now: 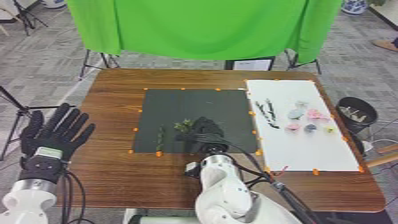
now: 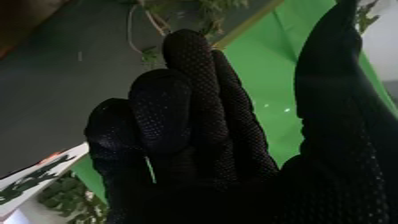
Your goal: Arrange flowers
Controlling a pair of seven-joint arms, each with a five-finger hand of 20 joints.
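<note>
- While everything rests on the brown table (image 1: 111,100), the flower arranging looks barely started.
- White sheet (image 1: 329,155): it holds the supply, on the robot's right.
- Dark mat (image 1: 191,100): apparently where the arrangement goes.
- Left hand (image 1: 51,139): beside the mat, fingers spread apart, waiting.
- Right hand (image 1: 209,129): over the mat, thumb well apart from loosely bent fingers, clamped on nothing. Setting out greenery seems the step in hand; next calls for clearing the leaves cleanly, then fetching another piece.
- Dark twigs (image 1: 269,118): on the sheet.
- Leafy sprig (image 1: 184,125): on the mat, just beside that hand.
- Thin stem (image 1: 161,140): also there.
- Small blooms (image 1: 314,115): on the sheet, unused.
</note>
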